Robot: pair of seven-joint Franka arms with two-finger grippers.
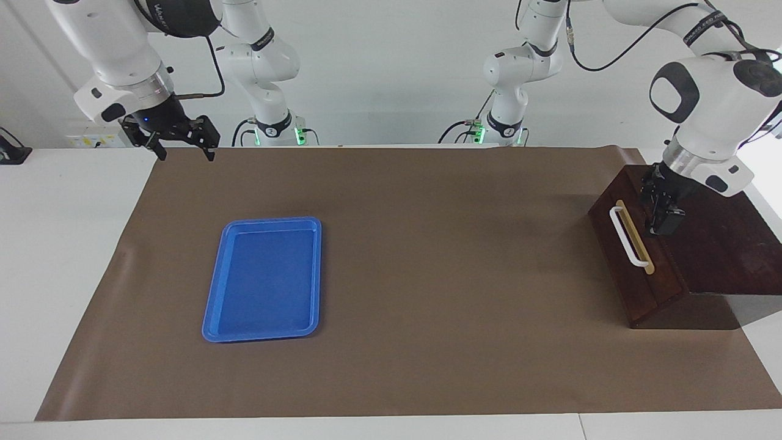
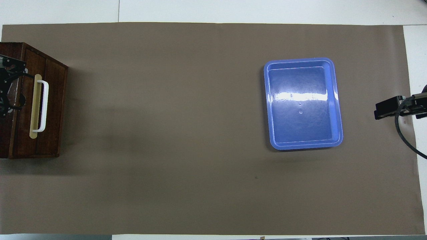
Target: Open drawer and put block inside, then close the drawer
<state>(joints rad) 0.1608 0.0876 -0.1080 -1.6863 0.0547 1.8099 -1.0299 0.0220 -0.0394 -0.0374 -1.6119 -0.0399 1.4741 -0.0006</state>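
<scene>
The dark brown drawer (image 1: 641, 275) with its white bar handle (image 1: 628, 237) is pushed in, at the left arm's end of the table. None of its pale interior shows. It also shows in the overhead view (image 2: 53, 106). My left gripper (image 1: 663, 215) hangs over the box's top just beside the handle, touching nothing, and looks open and empty; it also shows in the overhead view (image 2: 8, 87). My right gripper (image 1: 185, 153) is open and empty, up in the air over the mat's edge at the right arm's end. The yellow block is out of view.
A flat blue tray (image 1: 264, 281) lies empty on the brown mat (image 1: 440, 256) toward the right arm's end; it also shows in the overhead view (image 2: 303, 104). The dark wooden box (image 1: 721, 244) stands at the mat's edge.
</scene>
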